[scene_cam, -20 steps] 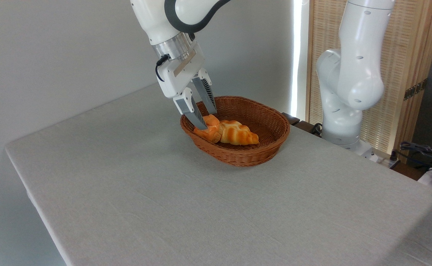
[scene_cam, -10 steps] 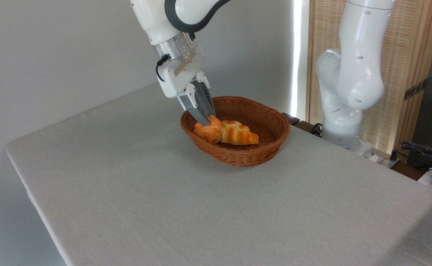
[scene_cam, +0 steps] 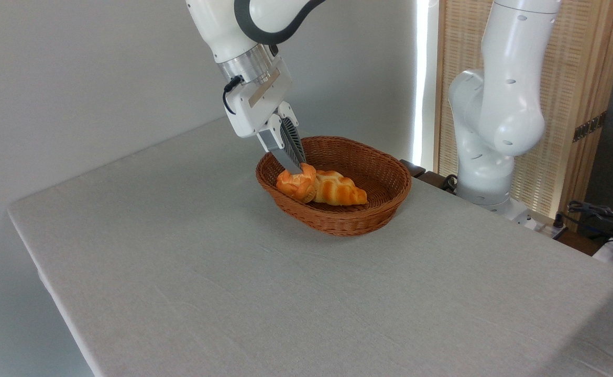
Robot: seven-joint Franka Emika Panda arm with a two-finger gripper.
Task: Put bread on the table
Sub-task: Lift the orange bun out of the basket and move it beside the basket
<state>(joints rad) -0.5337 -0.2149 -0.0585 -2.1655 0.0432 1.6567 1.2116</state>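
Grey cloth bare, bun pinched but not yet rising.

Grey cloth covers the worktop (scene_cam: 233, 272), which holds nothing but the wicker basket (scene_cam: 369, 209); inside it the braided loaf (scene_cam: 340, 191) lies unmoved. A second ago our claw (scene_cam: 295, 168) stood spread around the bread (scene_cam: 296, 183); now it pinches the bun's top edge, and the bun has shifted slightly, still in the basket's left end. We judge the lift-out has yet to begin.

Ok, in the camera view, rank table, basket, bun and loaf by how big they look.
1. Table, by far the largest.
2. Basket.
3. Loaf.
4. Bun, slightly smaller than the loaf; the fingers cover part of its top, and the bun hides the loaf's left end, so that gap is unsure.
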